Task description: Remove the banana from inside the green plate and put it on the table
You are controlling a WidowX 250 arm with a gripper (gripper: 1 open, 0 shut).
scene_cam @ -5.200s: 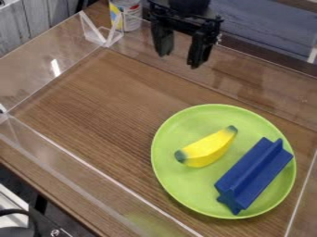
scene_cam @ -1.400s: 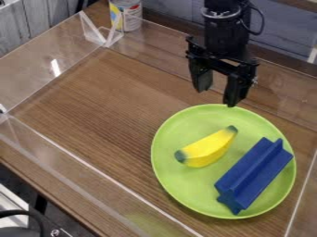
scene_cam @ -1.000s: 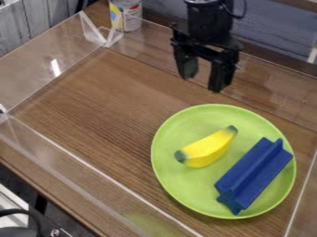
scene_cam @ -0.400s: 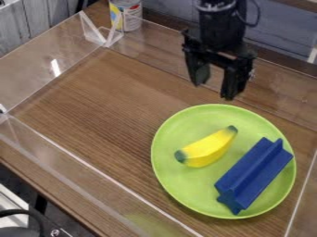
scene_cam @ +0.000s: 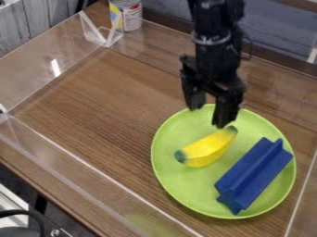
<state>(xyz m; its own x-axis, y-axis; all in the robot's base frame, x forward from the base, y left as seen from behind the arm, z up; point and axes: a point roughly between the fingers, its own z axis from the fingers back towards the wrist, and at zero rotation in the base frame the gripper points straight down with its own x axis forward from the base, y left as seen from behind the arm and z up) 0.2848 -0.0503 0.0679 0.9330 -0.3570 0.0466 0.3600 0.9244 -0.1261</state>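
Banana (scene_cam: 207,148) lies inside the green plate (scene_cam: 186,186), beside the blue ridged block (scene_cam: 254,176). Black gripper (scene_cam: 205,122) hangs over the plate's far part, just beyond the banana, its fingers spread apart with nothing between them. The plate rests on the brown counter (scene_cam: 93,120).

The black gripper (scene_cam: 206,118) has come down and closer. Before, it was up past the far edge of the green plate (scene_cam: 179,188). Now its finger tips are over that plate, near the far end of the yellow banana (scene_cam: 206,147).
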